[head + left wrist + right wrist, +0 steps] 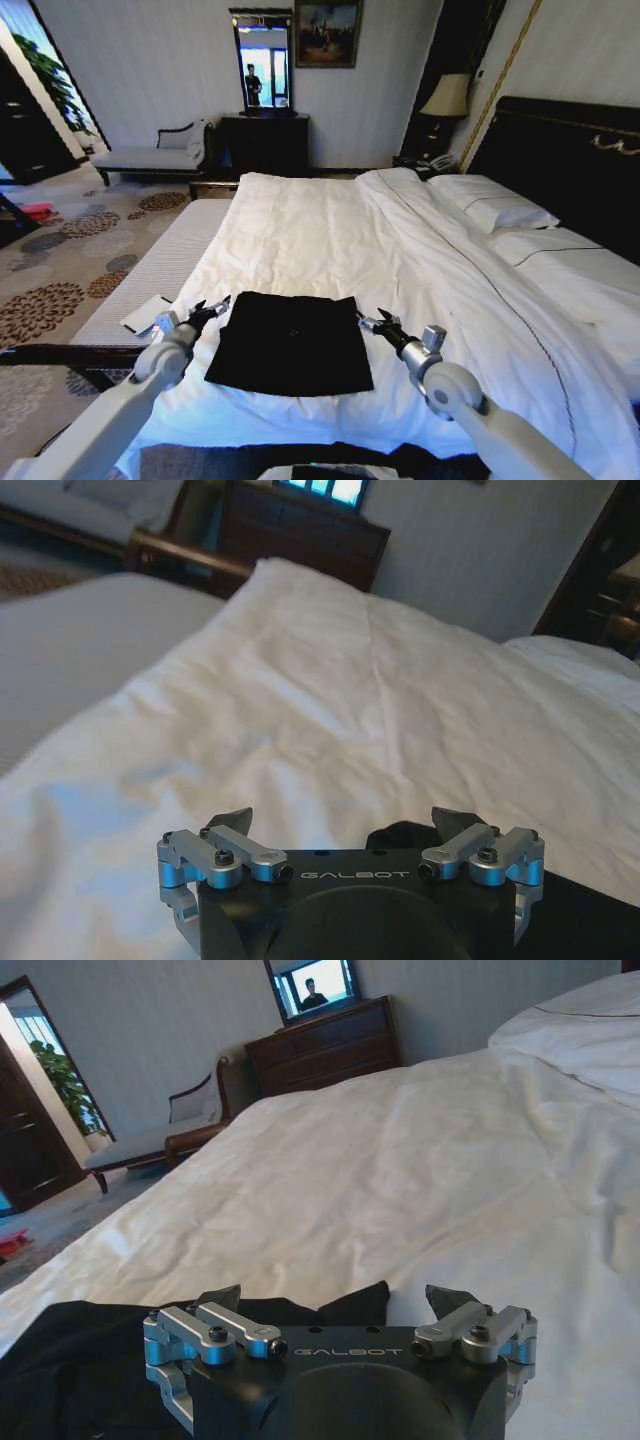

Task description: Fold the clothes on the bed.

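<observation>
On bed (330, 230), black top (290, 342) between left claw (213, 308), right claw (372, 321), both spread.

The clothes (291, 342) lie on the bed (330, 230), between both end effectors.

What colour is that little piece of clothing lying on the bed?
The top is black, lying flat on the white bed. The head view shows it best.

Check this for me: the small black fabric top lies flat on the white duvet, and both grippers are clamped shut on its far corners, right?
Not quite. The small black fabric top does lie flat on the white duvet, but the left gripper and right gripper are open at its far corners, as both wrist views show.
</observation>
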Motion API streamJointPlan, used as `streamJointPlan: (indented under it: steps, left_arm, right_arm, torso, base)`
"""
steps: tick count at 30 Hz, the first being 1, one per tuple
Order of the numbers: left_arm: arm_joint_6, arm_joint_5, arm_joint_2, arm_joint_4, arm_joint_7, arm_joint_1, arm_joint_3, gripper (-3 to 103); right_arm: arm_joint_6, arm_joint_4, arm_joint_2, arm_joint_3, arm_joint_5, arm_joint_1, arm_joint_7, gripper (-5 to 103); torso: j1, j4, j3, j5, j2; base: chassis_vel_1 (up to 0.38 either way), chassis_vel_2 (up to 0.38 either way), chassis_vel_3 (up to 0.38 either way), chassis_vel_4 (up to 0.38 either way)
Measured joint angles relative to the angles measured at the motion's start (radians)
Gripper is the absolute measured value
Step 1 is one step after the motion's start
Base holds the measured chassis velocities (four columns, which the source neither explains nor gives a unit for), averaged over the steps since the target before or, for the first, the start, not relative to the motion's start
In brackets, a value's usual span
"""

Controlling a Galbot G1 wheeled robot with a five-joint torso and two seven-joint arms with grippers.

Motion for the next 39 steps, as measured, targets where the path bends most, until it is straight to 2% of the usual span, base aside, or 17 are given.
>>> streamJointPlan:
  steps: [4,8,11,14,16,17,19,22,25,27,28,31,33,36,39]
  left_arm:
    - [0.005,-0.011,-0.027,0.084,0.034,-0.080,0.055,102]
    - [0.005,-0.014,-0.092,0.160,0.051,-0.168,0.126,96]
    - [0.006,-0.014,-0.103,0.179,0.056,-0.191,0.153,93]
    - [0.007,-0.015,-0.107,0.193,0.066,-0.200,0.177,78]
    - [0.009,-0.018,-0.109,0.195,0.067,-0.201,0.182,78]
    - [0.012,-0.022,-0.113,0.198,0.067,-0.203,0.188,68]
    - [0.013,-0.022,-0.116,0.201,0.065,-0.203,0.191,68]
    - [0.013,-0.019,-0.123,0.210,0.045,-0.204,0.193,51]
    - [0.013,-0.019,-0.125,0.213,0.043,-0.204,0.193,45]
    - [0.013,-0.019,-0.126,0.214,0.042,-0.201,0.189,34]
    - [0.013,-0.019,-0.126,0.214,0.042,-0.201,0.189,34]
    - [0.013,-0.019,-0.132,0.214,0.040,-0.198,0.182,19]
    - [0.013,-0.019,-0.132,0.214,0.039,-0.198,0.182,19]
    - [0.011,-0.017,-0.136,0.213,0.033,-0.194,0.172,3]
    - [0.010,-0.016,-0.136,0.209,0.030,-0.190,0.168,1]
  right_arm:
    - [-0.002,-0.013,0.001,0.000,0.001,0.005,0.003,100]
    - [-0.003,-0.040,0.024,0.000,0.001,0.021,0.010,100]
    - [-0.004,-0.041,0.026,-0.001,0.002,0.024,0.012,100]
    - [-0.006,-0.042,0.023,-0.001,0.009,0.030,0.017,100]
    - [-0.007,-0.042,0.022,-0.001,0.013,0.033,0.020,100]
    - [-0.009,-0.041,0.019,-0.005,0.017,0.038,0.025,100]
    - [-0.010,-0.041,0.018,-0.008,0.018,0.041,0.027,100]
    - [-0.011,-0.039,0.016,-0.011,0.021,0.044,0.034,100]
    - [-0.012,-0.038,0.016,-0.011,0.022,0.044,0.036,100]
    - [-0.012,-0.038,0.016,-0.011,0.024,0.042,0.041,100]
    - [-0.012,-0.038,0.016,-0.011,0.024,0.042,0.041,100]
    - [-0.013,-0.038,0.019,-0.010,0.027,0.041,0.045,100]
    - [-0.014,-0.038,0.019,-0.010,0.027,0.042,0.045,100]
    - [-0.016,-0.052,0.021,-0.016,0.035,0.056,0.046,100]
    - [-0.017,-0.062,0.021,-0.025,0.042,0.074,0.046,100]
  torso:
    - [0.000,0.0001,0.000,0.0000,0.000]
    - [0.000,-0.0004,0.000,0.0000,0.000]
    - [0.000,-0.0005,0.000,0.0000,0.000]
    - [0.000,0.0003,0.000,0.0001,0.000]
    - [0.000,0.0003,0.000,-0.0001,0.000]
    - [0.000,0.0002,0.000,-0.0001,0.000]
    - [0.000,0.0001,0.000,0.0000,0.000]
    - [0.000,0.0000,0.000,0.0001,0.000]
    - [0.000,0.0000,0.000,-0.0001,0.000]
    - [0.000,0.0000,0.000,-0.0001,0.000]
    - [0.000,0.0000,0.000,-0.0001,0.000]
    - [0.000,-0.0002,0.000,-0.0001,0.000]
    - [0.000,-0.0002,0.000,0.0000,0.000]
    - [0.000,-0.0004,0.000,-0.0001,0.000]
    - [0.000,-0.0002,0.000,-0.0001,0.000]
  base:
    - [0.000,0.000,0.000,0.000]
    - [0.000,0.000,0.000,0.000]
    - [0.000,0.000,0.000,0.000]
    - [0.000,0.000,0.000,0.000]
    - [0.000,0.000,0.000,0.000]
    - [0.000,0.000,0.000,0.000]
    - [0.000,0.000,0.000,0.000]
    - [0.000,0.000,0.000,0.000]
    - [0.000,0.000,0.000,0.000]
    - [0.000,0.000,0.000,0.000]
    - [0.000,0.000,0.000,0.000]
    - [0.000,0.000,0.000,0.000]
    - [0.000,0.000,0.000,0.000]
    - [0.000,0.000,0.000,0.000]
    - [0.000,0.000,0.000,0.000]
